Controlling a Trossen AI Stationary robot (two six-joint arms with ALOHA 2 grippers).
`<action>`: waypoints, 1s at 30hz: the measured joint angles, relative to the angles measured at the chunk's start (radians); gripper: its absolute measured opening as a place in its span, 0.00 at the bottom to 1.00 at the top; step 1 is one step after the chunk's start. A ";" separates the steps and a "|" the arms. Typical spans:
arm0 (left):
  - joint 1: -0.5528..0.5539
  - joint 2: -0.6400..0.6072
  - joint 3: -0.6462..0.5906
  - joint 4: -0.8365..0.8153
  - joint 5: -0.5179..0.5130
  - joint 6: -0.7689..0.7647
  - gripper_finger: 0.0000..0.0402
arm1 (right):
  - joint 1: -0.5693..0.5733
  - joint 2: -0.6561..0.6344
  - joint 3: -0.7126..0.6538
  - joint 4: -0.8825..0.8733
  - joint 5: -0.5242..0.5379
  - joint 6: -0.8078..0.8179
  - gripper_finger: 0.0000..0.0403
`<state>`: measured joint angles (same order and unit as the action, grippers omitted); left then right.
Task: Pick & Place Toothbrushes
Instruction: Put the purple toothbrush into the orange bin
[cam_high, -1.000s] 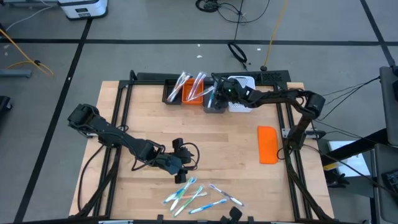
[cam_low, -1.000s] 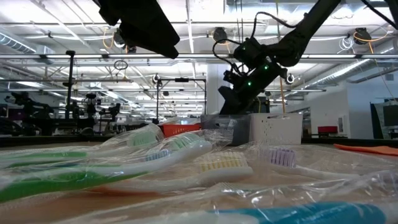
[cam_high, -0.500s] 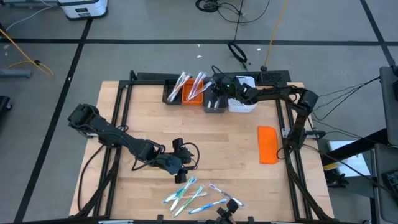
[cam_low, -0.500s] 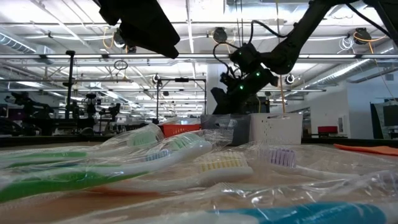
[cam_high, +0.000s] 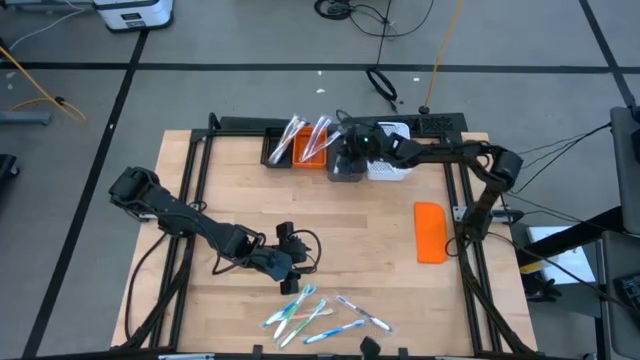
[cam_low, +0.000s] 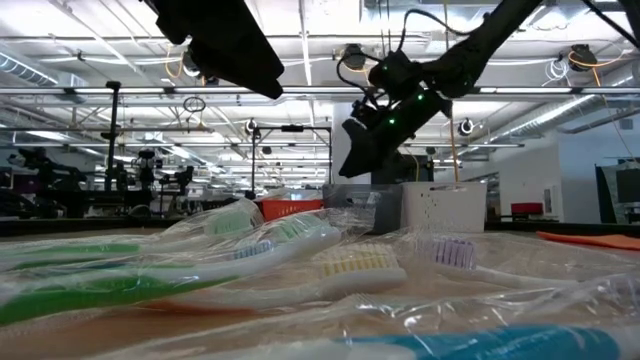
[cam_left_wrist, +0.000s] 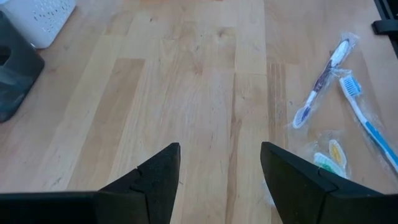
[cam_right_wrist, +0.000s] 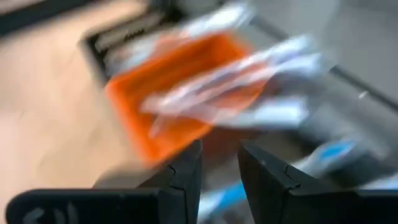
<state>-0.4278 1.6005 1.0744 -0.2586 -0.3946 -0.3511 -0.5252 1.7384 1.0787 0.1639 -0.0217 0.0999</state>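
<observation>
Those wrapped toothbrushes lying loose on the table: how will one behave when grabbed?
The toothbrushes look thin and light, so probably easy to lift. Their clear wrappers seem glossy and crinkled, likely slippery. Lying overlapped, a neighbour may drag along.

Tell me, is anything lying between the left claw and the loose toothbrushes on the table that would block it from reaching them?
Nothing visible does. The left gripper hangs open right beside the loose toothbrushes, and its wrist view shows only bare wooden table ahead, with the wrapped brushes off to one side. The right gripper is far off, over the bins.
</observation>
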 joint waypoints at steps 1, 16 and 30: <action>0.000 0.000 0.000 0.000 0.000 -0.001 0.56 | 0.015 -0.015 -0.002 -0.039 -0.016 -0.004 0.24; 0.000 0.000 0.000 -0.009 0.000 -0.014 0.56 | 0.396 -0.330 -0.205 -0.272 -0.218 0.106 0.24; 0.001 0.000 0.000 0.000 0.000 -0.016 0.56 | 0.927 -0.376 -0.488 0.042 0.004 0.494 0.24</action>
<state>-0.4263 1.6005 1.0744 -0.2586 -0.3946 -0.3668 0.4015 1.3622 0.5910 0.2058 -0.0179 0.5942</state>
